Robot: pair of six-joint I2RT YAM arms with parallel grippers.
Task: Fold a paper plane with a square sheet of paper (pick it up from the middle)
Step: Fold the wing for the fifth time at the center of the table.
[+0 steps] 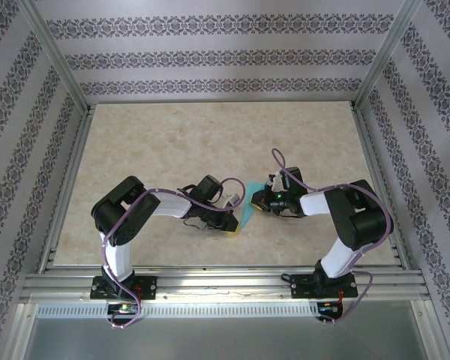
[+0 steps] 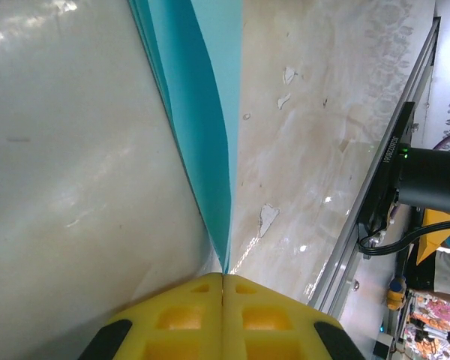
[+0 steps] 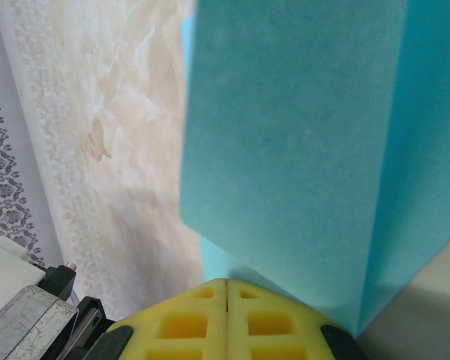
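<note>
Both the left gripper (image 2: 223, 279) and right gripper (image 3: 226, 285) pinch the paper (image 1: 247, 215) tight, mid-fold; next it likely needs creasing flat.

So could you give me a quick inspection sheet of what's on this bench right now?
Surface: beige marbled table, a few white scuffs.
Job's things: turquoise paper, folded, pinched from both sides.
Clutter: nothing seen.
Grippers: left gripper and right gripper both shut on the paper.
Cables: purple cables looped along both arms.
Surroundings: patterned walls, aluminium frame.
</note>
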